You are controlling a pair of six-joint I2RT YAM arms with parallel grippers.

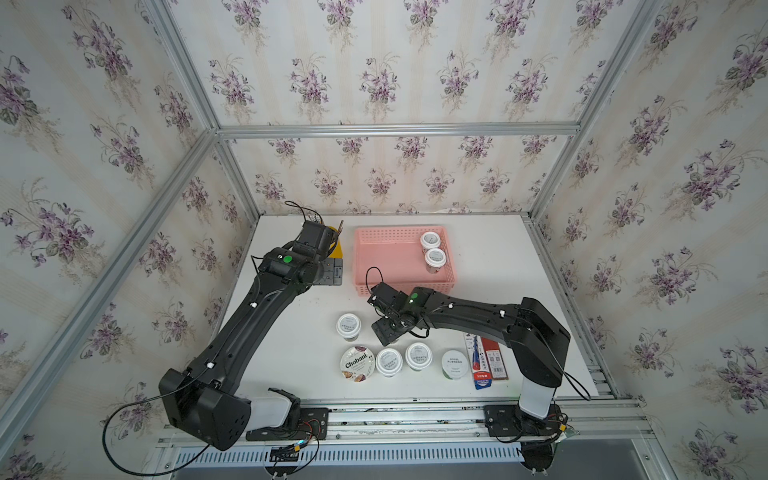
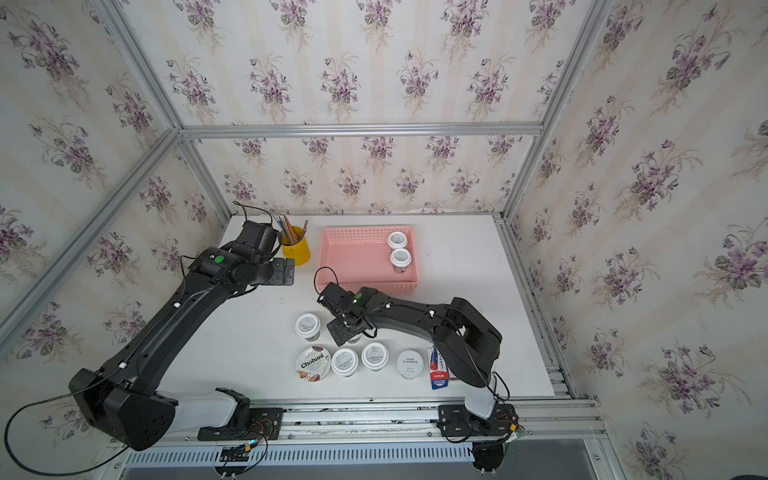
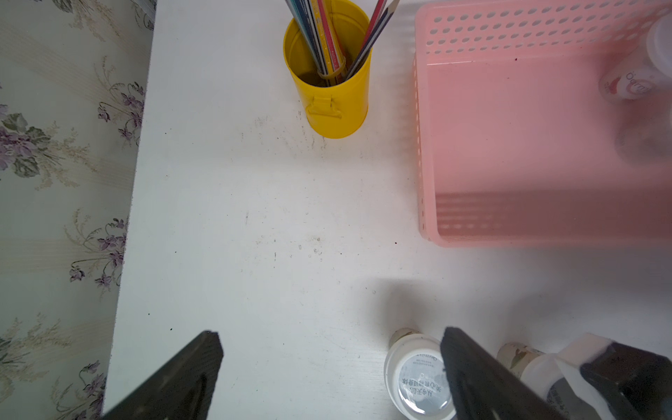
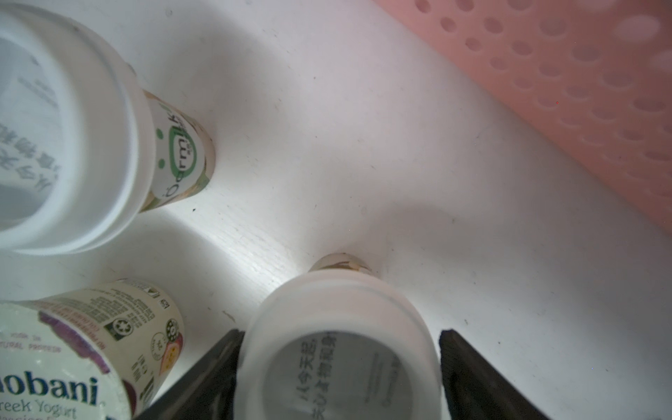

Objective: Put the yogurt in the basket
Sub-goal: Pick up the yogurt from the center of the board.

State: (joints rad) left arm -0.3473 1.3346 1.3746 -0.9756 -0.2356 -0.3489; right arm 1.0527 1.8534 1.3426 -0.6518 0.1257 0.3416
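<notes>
Target cup (image 4: 327, 363): white-lidded yogurt, upright on the table (image 1: 299, 353), near the basket's front wall. The right gripper (image 4: 342, 334) straddles it from above with jaws wide. One finger sits at the lid edge and there is a clear gap at the other, so nothing is gripped yet. Judgement: light, thin-walled plastic; the body tapers below a wider, stiffer lid, and the label looks smooth, probably slick. Best hold is across the lid collar with a moderate squeeze, kept upright; pinching the lower body risks denting or slip. Neighbours, with 12 o'clock at the far wall: cup B (image 1: 348, 326) at 9, Chobani cup (image 1: 357, 362) at 7–8, cup C (image 1: 388, 361) at 6, cup D (image 1: 418, 355) at 5, pale-green-lidded cup (image 1: 454, 363) at 4, packets (image 1: 486, 361) beyond it. The basket (image 1: 386, 257) is at 12; cup E (image 1: 430, 240) and cup F (image 1: 435, 258) already stand along its 3 o'clock side. The left gripper (image 3: 332, 338) is at 10–11, spread wide and empty, just beside the yellow pencil cup (image 2: 296, 249).
</notes>
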